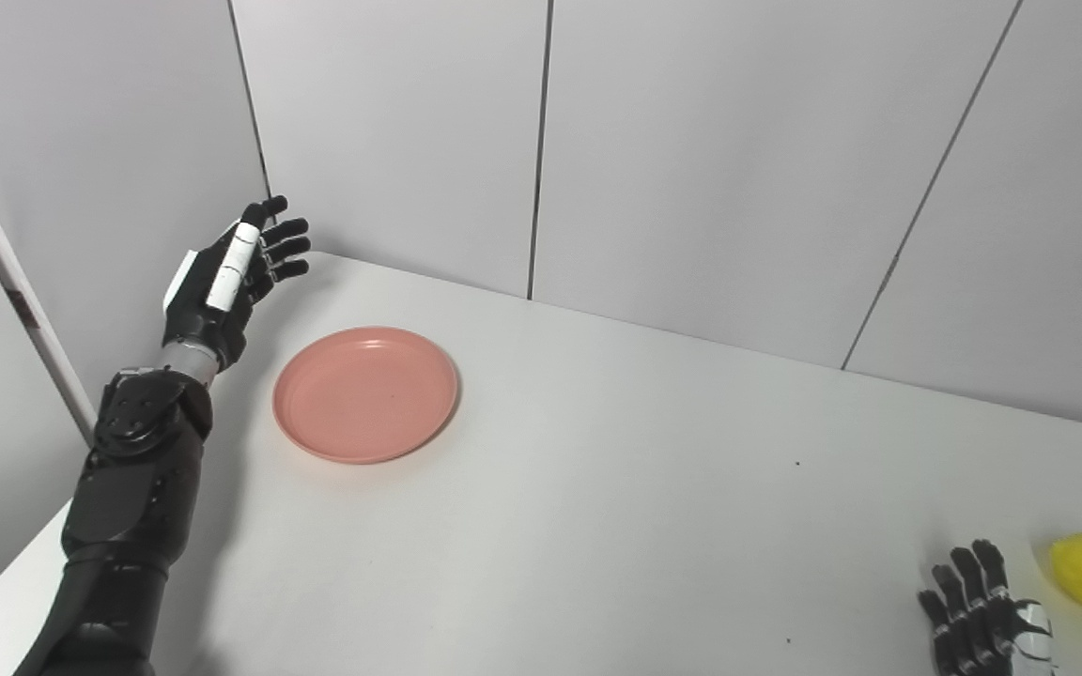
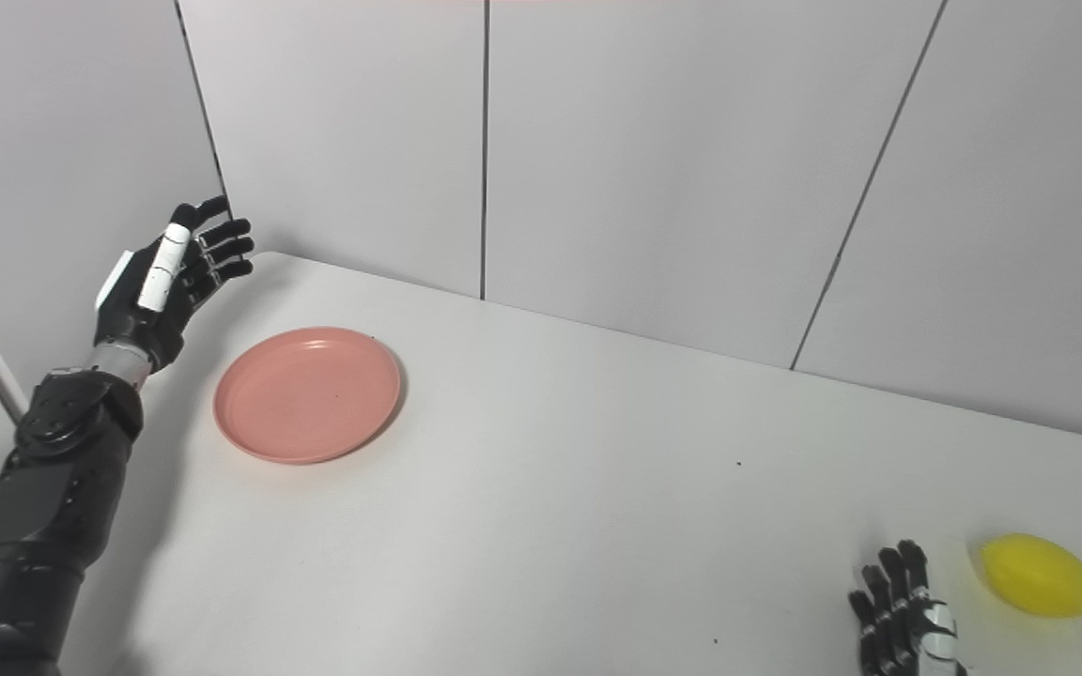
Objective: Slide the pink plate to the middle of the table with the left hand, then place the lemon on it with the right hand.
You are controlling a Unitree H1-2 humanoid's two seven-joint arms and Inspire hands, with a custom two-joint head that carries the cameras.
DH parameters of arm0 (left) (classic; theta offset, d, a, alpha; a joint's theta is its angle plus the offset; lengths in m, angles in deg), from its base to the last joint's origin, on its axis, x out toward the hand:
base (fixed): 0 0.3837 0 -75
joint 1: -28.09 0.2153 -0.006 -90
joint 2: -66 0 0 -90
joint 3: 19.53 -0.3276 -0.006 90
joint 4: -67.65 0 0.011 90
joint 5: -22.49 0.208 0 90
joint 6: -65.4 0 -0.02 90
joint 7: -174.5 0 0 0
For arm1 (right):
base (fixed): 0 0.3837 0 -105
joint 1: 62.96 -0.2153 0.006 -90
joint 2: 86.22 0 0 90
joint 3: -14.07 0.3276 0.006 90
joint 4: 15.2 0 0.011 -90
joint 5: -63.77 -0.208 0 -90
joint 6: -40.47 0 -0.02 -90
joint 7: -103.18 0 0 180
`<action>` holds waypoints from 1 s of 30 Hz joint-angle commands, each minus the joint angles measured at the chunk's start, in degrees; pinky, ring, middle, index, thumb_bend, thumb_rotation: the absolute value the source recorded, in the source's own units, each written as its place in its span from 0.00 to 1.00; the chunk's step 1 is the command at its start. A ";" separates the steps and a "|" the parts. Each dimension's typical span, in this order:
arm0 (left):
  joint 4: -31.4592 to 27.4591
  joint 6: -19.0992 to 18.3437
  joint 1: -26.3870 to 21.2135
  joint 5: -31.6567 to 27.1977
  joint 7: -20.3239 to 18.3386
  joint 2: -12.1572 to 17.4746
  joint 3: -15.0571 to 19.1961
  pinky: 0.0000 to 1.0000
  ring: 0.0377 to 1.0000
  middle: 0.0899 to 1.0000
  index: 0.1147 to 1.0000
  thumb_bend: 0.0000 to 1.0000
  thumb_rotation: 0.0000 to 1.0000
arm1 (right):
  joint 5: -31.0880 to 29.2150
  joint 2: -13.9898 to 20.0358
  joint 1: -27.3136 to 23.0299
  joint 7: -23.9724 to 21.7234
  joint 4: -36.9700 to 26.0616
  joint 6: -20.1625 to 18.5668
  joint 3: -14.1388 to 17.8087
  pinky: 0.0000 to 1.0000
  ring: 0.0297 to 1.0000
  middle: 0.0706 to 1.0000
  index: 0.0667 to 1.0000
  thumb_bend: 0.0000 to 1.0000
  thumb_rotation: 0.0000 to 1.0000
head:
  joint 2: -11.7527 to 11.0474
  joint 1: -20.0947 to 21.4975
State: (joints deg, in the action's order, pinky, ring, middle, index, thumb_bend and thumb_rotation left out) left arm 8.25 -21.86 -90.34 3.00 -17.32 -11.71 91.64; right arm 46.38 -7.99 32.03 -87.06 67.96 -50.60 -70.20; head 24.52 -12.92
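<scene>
Both head cameras look down and forward across the white table [image 1: 654, 488] toward the panelled wall [image 1: 710, 169] at 12 o'clock. The right eye view sits slightly to the right, so shared content shifts left. Both cover the same tabletop, from moderate range.

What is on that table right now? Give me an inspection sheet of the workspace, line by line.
Surface: white table, a few small dark specks.
Job's things: pink plate empty, on the table's left part; lemon on the table at the near right, not on the plate.
Clutter: nothing seen.
Hands: left hand open, raised left of the plate, apart from it; right hand open, low at the near edge, left of the lemon, not touching it.
Cables: nothing seen.
Surroundings: grey wall panels behind the table.
</scene>
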 commanded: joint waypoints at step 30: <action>15.69 10.20 -3.49 0.27 -2.55 1.30 -1.52 0.82 0.80 0.80 0.85 0.86 0.83 | 0.05 -1.19 2.48 0.07 0.69 0.34 -1.28 1.00 1.00 1.00 1.00 0.60 1.00 | 0.45 0.50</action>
State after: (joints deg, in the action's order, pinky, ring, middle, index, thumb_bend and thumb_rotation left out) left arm 24.50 -13.34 -91.07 2.92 -19.00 -11.91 90.42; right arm 46.79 -8.11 32.50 -87.02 67.38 -50.60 -70.76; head 24.96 -12.48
